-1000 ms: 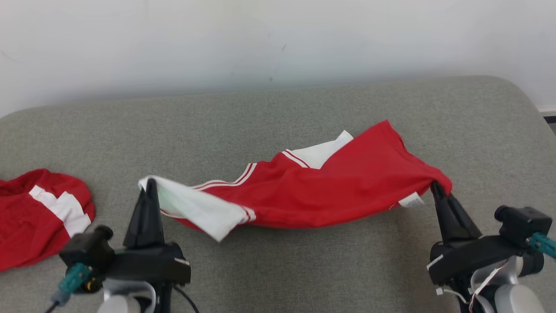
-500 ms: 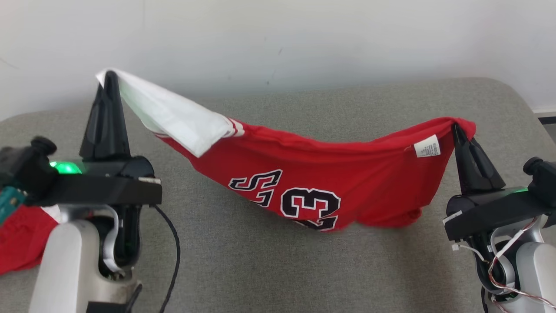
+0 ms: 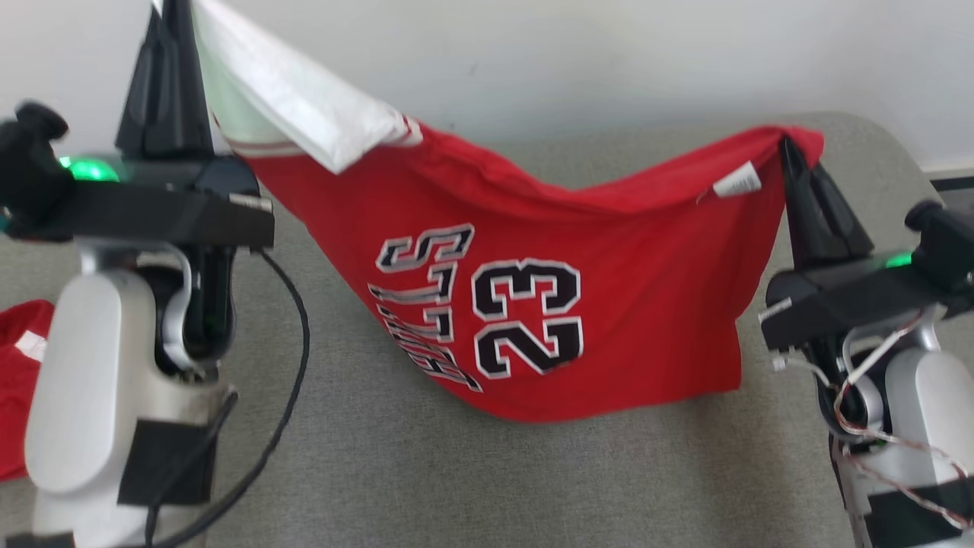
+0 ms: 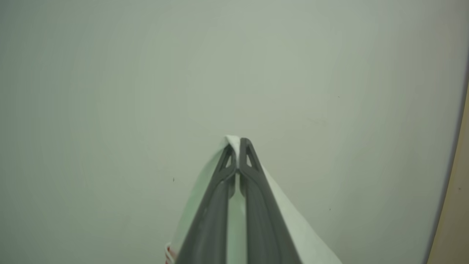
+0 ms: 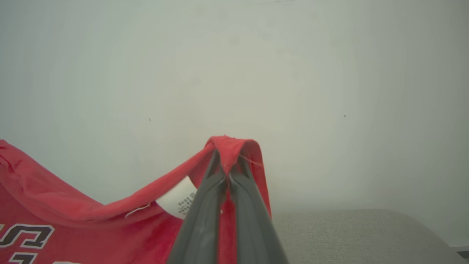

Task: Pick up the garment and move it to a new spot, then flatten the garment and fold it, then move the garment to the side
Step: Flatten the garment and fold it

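The garment [image 3: 624, 304] is a red jersey with white sleeve panels and a black number 23. It hangs stretched between both grippers above the grey padded table [image 3: 456, 472], its lower edge close to the surface. My left gripper [image 3: 173, 7] is shut on the white sleeve corner [image 4: 231, 141] at the top left, raised high. My right gripper [image 3: 787, 148] is shut on a red corner [image 5: 231, 146] at the right, lower than the left. A white care label [image 3: 736, 181] shows near the right grip.
A second red and white garment [image 3: 19, 380] lies on the table at the far left, partly behind my left arm. A pale wall [image 3: 578, 61] stands right behind the table. The table's rounded right corner [image 3: 905, 144] is beside my right gripper.
Both grippers have risen with the garment, the left much higher. The jersey left the table and unfolded downward, showing its number and lettering.
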You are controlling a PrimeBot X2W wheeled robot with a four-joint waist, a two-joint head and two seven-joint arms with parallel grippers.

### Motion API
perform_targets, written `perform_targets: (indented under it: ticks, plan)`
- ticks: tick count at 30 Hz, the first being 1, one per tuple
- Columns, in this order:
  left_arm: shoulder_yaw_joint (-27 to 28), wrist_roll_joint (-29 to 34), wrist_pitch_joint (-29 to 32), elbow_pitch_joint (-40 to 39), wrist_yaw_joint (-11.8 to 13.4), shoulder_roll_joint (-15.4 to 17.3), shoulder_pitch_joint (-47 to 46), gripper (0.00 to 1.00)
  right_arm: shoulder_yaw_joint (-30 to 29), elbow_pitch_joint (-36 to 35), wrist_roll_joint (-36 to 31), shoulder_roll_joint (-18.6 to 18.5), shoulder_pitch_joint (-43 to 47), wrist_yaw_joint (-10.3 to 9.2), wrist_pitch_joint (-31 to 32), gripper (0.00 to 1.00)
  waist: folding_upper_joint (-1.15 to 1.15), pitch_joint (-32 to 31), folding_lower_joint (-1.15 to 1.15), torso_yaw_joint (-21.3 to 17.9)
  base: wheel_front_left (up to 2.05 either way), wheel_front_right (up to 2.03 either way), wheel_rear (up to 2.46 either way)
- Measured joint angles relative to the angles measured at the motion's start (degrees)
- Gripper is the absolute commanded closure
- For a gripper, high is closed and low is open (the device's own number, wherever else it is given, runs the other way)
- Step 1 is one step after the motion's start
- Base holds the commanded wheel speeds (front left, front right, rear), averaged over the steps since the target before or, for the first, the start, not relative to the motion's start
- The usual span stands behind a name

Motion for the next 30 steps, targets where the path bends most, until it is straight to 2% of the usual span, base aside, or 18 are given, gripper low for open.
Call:
perform_targets:
  ticks: [14, 24, 30]
  plan:
    - [-1.4, 2.1, -4.7, 11.4, -0.9, 2.3, -16.9, 1.00, 7.2, 12.8, -0.3, -1.3, -17.8, 0.00, -4.1, 1.00, 0.00, 5.9, 0.01, -2.0, 0.00, 0.00, 0.00]
    - [-1.3, 3.7, -8.3, 17.7, -1.6, 4.2, -27.3, 1.00, 10.2, 25.3, -0.4, -0.2, -33.4, 0.00, -13.0, 1.00, 0.00, 11.6, 0.01, -4.1, 0.00, 0.00, 0.00]
    - [-1.4, 6.2, -9.0, 17.4, -2.0, 5.5, -31.6, 1.00, 10.9, 30.8, -1.7, 1.5, -40.1, 0.00, -17.6, 1.00, 0.01, 13.8, 0.02, -5.7, 0.00, 0.00, 0.00]
